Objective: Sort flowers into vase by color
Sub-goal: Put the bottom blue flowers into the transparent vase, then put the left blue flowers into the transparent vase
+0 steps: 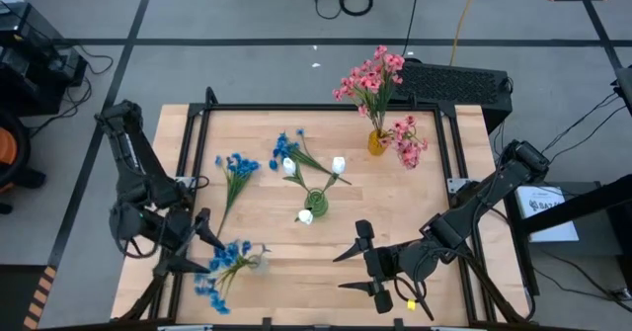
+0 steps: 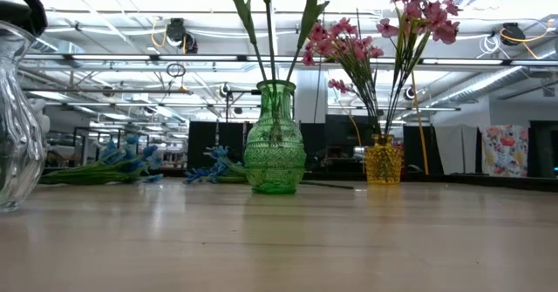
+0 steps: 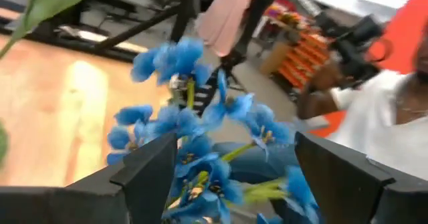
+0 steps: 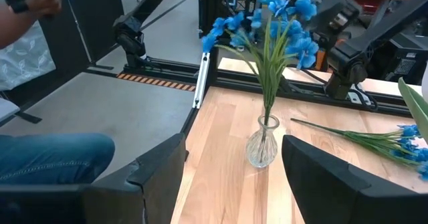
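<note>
A clear glass vase (image 4: 262,144) near the table's near left corner holds blue flowers (image 4: 267,23). My left gripper (image 1: 204,250) stands open right beside these blossoms (image 3: 200,124), which show between its fingers. Two more blue sprays (image 1: 235,168) (image 1: 286,153) lie flat on the table. White flowers (image 1: 338,164) stand in the green vase (image 2: 274,139) and pink flowers (image 2: 384,30) in the yellow vase (image 2: 384,159). My right gripper (image 1: 341,272) hangs open near the table's near edge, pointing toward the clear vase, with nothing between its fingers. My left gripper stands open with the blue blossoms (image 3: 214,177) of the spray in the clear vase in the gap between its fingers. It comes level from the table's left side. I cannot tell whether a finger touches them.
A black frame (image 1: 326,107) runs round the table top. A person in a white shirt (image 3: 388,117) is beyond the table's near side, with a leg in jeans (image 4: 47,157) close to the edge. The clear vase stands between the two grippers.
</note>
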Available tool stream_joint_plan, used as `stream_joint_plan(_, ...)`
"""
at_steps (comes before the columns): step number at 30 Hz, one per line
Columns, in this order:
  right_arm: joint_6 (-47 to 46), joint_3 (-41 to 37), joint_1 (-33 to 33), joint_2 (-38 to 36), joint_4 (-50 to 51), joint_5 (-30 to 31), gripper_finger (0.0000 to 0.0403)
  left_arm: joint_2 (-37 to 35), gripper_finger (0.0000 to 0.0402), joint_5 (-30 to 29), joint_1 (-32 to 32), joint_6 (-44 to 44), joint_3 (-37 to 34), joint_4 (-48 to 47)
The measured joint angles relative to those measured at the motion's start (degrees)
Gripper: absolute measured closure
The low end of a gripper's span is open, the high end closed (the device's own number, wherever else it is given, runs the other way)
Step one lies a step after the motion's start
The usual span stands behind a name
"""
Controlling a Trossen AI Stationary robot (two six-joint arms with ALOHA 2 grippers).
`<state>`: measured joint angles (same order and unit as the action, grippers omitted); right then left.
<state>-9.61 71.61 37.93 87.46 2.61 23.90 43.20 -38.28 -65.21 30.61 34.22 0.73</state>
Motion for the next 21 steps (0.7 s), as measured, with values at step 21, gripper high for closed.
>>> stream_joint_plan(21,0.3,0.0,0.1,0.0,7.7,0.0,0.0161,-19.9,0.0096,-47.2,0.0,-18.9,0.0,0.0)
